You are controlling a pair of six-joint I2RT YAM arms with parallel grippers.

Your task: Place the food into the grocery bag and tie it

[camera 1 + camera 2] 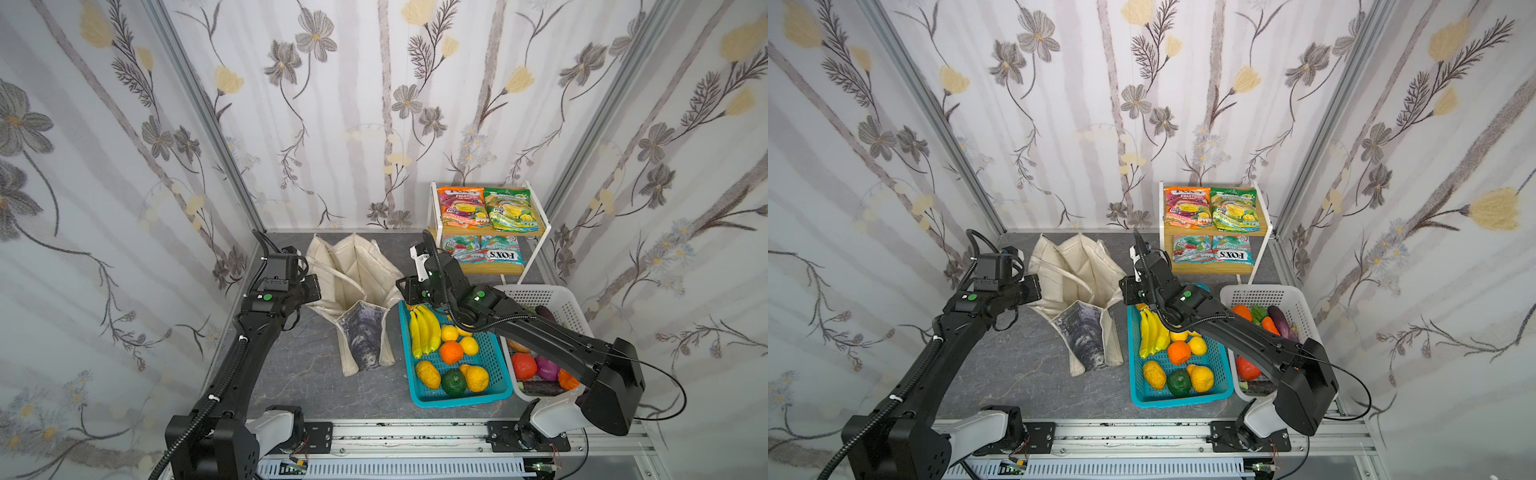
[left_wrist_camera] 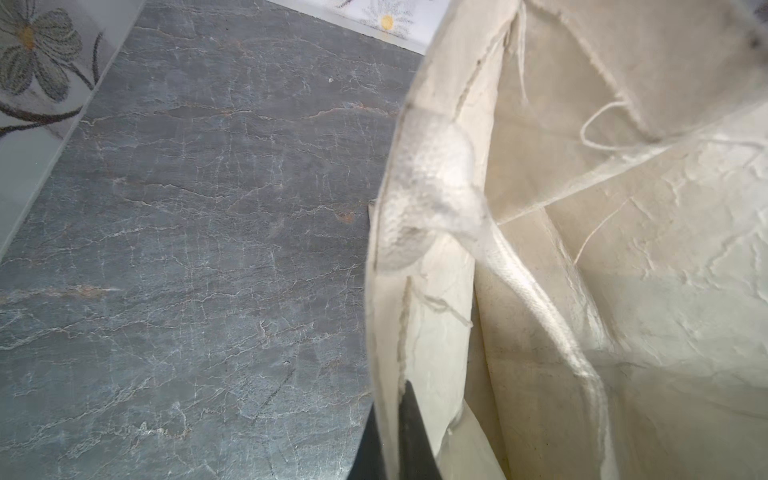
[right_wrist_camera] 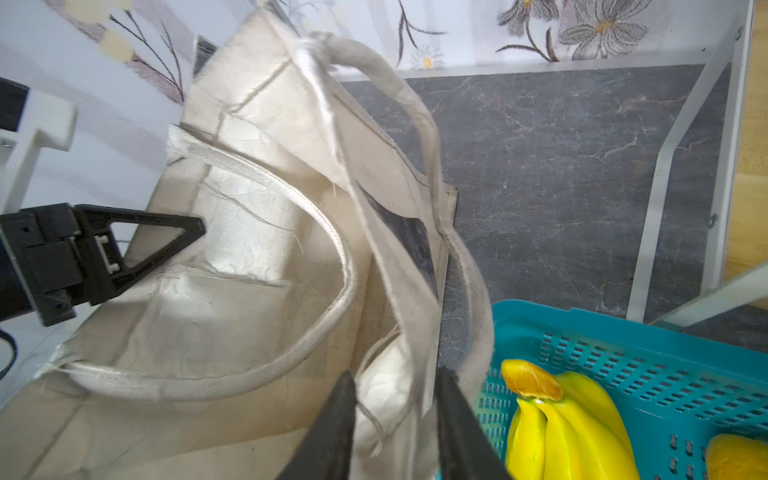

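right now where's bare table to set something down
Biggest bare patch: table bordered by tote, left arm, teal basket and rail. Smaller strip between tote and shelf. Right side is crowded: white basket, right arm.

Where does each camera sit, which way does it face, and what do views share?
Both top views: high above the front rail, looking down and back at the grocery bag, teal basket and snack shelf; left arm and right arm show.
Left wrist: looks along the left gripper, shut on the bag's rim, table beside.
Right wrist: looking past the right gripper, fingers apart astride the bag's edge, at the open bag.
Shared: every view shows the bag; the right wrist view catches the left gripper.
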